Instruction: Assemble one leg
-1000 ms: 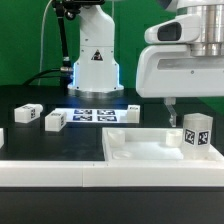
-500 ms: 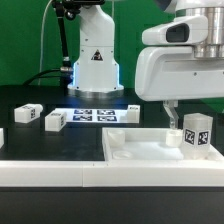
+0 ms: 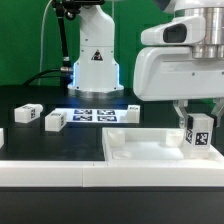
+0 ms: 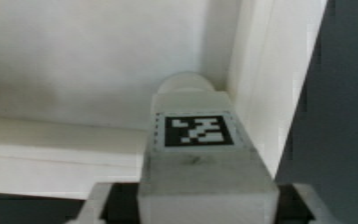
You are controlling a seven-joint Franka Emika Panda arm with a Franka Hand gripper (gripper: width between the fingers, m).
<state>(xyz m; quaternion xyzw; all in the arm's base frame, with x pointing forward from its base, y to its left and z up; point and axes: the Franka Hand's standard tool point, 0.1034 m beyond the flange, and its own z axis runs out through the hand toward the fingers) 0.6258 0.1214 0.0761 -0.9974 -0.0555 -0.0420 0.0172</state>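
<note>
A black tabletop (image 3: 60, 140) before a green backdrop is seen. The arm's two-finger gripper (image 3: 198, 112) is clamped on the small white rectangular leg (image 3: 198, 131) (a black-and-white tag on its face), held upright at the wide white rimmed tray piece (image 3: 140, 150), on the exterior view's right. In the wrist view the leg (image 4: 197, 130) is seen between the fingers (image 4: 108, 200).

The glossy white moulded robot arm (image 3: 95, 45) stands on a rounded base lit pale blue at its foot, with a black triangular mark and black cables. Its boxy white-and-grey hand housing (image 3: 180, 60) sits above the jaws.
</note>
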